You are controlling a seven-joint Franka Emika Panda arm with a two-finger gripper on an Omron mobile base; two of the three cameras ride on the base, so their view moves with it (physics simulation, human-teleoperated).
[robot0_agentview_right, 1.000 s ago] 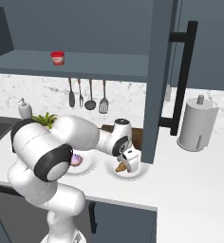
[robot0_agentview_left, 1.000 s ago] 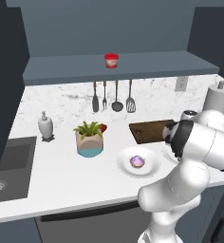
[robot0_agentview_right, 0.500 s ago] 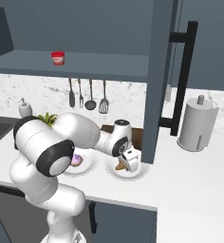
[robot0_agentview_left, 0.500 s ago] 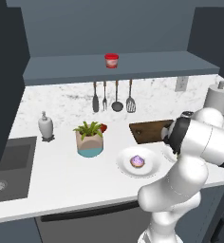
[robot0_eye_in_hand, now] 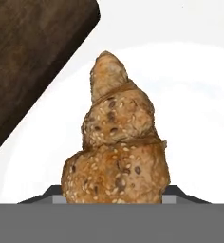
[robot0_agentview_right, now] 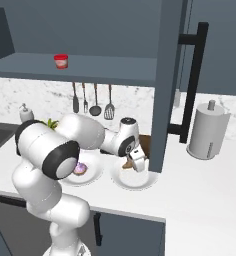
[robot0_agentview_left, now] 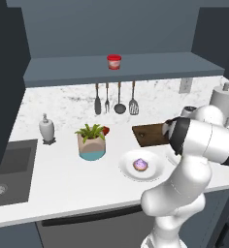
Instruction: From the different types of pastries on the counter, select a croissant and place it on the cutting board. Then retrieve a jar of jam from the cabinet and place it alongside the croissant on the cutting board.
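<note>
Hand [robot0_agentview_right: 134, 164] around croissant [robot0_eye_in_hand: 117, 142] over plate [robot0_agentview_right: 140, 181]

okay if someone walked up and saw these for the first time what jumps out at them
Probably the golden-brown seeded croissant, close up in the hand view over a round white plate, with the dark brown wooden cutting board just beside it. Next, the small red jar of jam, alone on the blue-grey shelf above the hanging utensils.
</note>
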